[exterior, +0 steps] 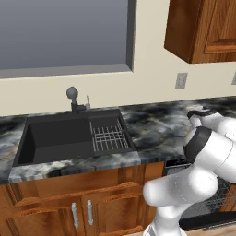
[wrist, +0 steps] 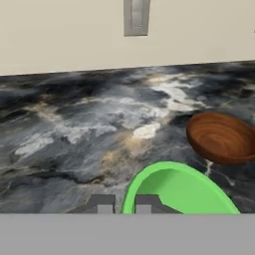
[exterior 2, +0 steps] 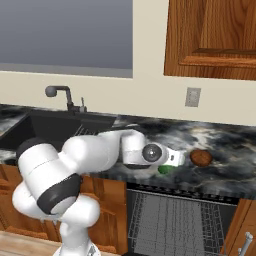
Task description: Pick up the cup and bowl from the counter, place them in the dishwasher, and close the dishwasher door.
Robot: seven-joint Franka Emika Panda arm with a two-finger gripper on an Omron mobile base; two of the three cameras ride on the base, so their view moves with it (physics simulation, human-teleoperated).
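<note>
A: Cup (wrist: 177,191)?
B: Bright green, smooth, tapered, on the counter (wrist: 74,124). The gripper (wrist: 124,205) is pinched on its near rim, one finger inside; mouth faces up toward the hand.
A: Bowl (wrist: 221,137)?
B: Wood-grained, shallow, just beyond on the right. Dishwasher (exterior 2: 175,220) stands open below.

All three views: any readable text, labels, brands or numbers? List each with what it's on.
None readable.
Wall outlet plate: blank, no marking.
cup: plain green, no print.
bowl: wood grain only.
counter: marbling only, no lettering.
dishwasher: the part showing, open front and wire rack, has no brand or sign.
</note>
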